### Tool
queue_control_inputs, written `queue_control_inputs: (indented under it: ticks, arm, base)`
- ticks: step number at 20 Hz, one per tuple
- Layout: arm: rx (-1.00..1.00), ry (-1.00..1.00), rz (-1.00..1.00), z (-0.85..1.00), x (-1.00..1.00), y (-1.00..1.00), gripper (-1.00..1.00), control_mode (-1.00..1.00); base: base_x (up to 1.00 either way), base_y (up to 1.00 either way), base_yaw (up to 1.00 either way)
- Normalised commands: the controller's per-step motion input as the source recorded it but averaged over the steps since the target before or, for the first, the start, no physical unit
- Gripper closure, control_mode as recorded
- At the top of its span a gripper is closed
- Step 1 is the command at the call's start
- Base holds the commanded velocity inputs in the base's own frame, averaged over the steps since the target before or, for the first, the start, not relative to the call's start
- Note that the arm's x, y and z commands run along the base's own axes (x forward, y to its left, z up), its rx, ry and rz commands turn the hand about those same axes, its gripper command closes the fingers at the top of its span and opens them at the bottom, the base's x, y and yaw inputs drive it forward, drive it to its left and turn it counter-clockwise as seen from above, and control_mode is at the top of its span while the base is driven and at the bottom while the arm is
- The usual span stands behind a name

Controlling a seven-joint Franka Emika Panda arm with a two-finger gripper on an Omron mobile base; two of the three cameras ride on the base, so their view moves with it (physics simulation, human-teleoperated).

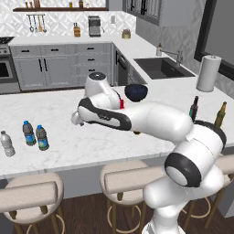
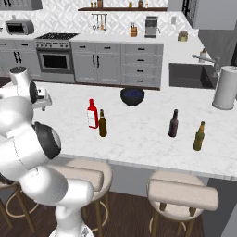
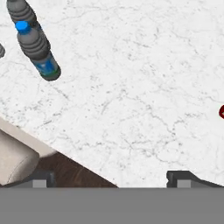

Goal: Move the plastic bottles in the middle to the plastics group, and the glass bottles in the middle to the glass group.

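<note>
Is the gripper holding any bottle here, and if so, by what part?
Nothing is held. The gripper is open over bare marble counter, with the blue-capped bottle standing apart from its fingertips.

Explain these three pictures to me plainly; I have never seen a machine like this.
It is a white robot arm in a rendered kitchen. Two pictures look over the arm from behind, from its left and from its right; the third looks down from a camera on its hand. On the marble counter stand three small water bottles together at the left, a red bottle and a brown bottle in the middle, two slim dark bottles at the right, and a dark bowl. The jaws are open and hold nothing.
</note>
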Motion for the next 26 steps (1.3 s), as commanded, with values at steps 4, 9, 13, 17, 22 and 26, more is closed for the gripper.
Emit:
queue_control_inputs:
  ticks: [4,9,13,17,22,26]
  arm:
    - [0.00,0.00,-0.30,0.16,0.13,-0.65,-1.00,-1.00]
    - [0.00,0.17,-0.35,0.23,0.11,-0.74,-1.00,-1.00]
    - [0.00,0.15,-0.20,0.17,0.00,-0.93,-1.00,-1.00]
    - [0.00,0.05,-0.01,0.08,0.00,-0.96,-1.00,-1.00]
    - [0.00,0.00,0.00,0.02,0.29,-0.53,-1.00,-1.00]
    - [0.00,0.00,0.02,0.00,0.42,-0.40,-1.00,-1.00]
  base:
    - [0.00,0.00,0.00]
    - [0.00,0.00,0.00]
    - [0.00,0.00,0.00]
    - [0.00,0.00,0.00]
    - [0.00,0.00,0.00]
    - [0.00,0.00,0.00]
